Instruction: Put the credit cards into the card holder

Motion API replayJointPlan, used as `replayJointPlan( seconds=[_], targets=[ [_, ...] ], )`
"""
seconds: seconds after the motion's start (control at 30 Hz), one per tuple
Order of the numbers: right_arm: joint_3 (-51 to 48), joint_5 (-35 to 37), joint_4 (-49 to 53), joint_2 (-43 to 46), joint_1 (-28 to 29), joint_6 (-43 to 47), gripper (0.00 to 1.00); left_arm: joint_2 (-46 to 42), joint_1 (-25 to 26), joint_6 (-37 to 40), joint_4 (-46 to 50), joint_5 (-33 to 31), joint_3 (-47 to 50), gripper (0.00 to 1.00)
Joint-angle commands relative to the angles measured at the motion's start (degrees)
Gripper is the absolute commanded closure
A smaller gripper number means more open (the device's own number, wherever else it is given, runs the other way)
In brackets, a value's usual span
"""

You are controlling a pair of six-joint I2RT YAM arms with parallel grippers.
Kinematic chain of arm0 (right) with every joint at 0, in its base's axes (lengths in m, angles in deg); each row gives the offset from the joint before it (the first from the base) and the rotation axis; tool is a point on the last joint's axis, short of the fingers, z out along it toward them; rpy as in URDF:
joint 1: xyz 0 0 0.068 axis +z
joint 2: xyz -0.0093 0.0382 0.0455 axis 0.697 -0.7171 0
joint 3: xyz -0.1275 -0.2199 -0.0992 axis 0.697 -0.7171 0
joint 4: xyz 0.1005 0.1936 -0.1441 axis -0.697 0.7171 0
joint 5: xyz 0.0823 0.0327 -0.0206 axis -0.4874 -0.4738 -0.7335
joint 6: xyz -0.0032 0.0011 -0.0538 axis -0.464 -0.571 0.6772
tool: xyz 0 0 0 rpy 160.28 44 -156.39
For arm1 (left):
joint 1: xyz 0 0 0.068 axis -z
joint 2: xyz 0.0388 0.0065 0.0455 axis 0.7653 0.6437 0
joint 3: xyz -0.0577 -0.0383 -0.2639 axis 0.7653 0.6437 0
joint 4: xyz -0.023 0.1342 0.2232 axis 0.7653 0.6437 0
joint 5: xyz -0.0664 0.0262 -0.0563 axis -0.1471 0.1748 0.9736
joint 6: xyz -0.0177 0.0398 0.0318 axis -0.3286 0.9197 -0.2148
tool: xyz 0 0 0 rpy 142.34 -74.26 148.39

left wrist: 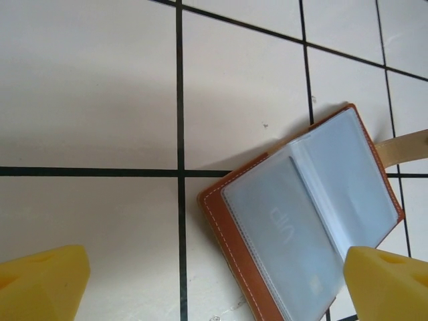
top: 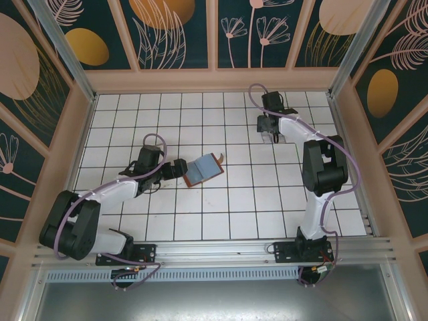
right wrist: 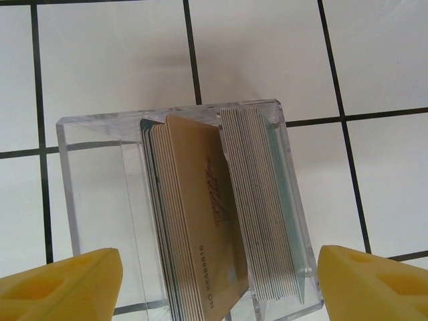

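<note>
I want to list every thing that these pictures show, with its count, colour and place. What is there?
card holder: one, reddish-brown with blue-grey sleeves, lying open at mid-table.
credit cards: a stack too dense to count, grey-silver with one tan face showing, standing in the clear box.
clear box: one, transparent, far right of the table.
table: one, white tiles with black lines.
left gripper: one, yellow fingertips, open, by the card holder.
right gripper: one, yellow fingertips, open, at the clear box.

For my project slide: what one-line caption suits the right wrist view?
Open right gripper above a clear plastic box of upright pale credit cards, one tan card tilted, on white tiles.
</note>
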Motion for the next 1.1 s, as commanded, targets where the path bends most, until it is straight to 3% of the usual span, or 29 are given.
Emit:
replayJointPlan(
  seconds=[0.0,0.47,1.07],
  targets=[
    [0.9,2.4,0.6,-2.5,-1.0,0.4,0.22,-1.6,0.1,1.0,-0.2,0.1,0.4,0.01],
    [0.9,12.1,1.2,-0.8,-1.6,-0.9,0.24,-1.5,0.2,1.3,1.3,-1.0,0.2,0.02],
    [0.3,15.7,0.1,1.7,-1.6,-0.4,0.33,-1.3,0.1,1.3,0.9,-1.3,0.4,0.02]
  ],
)
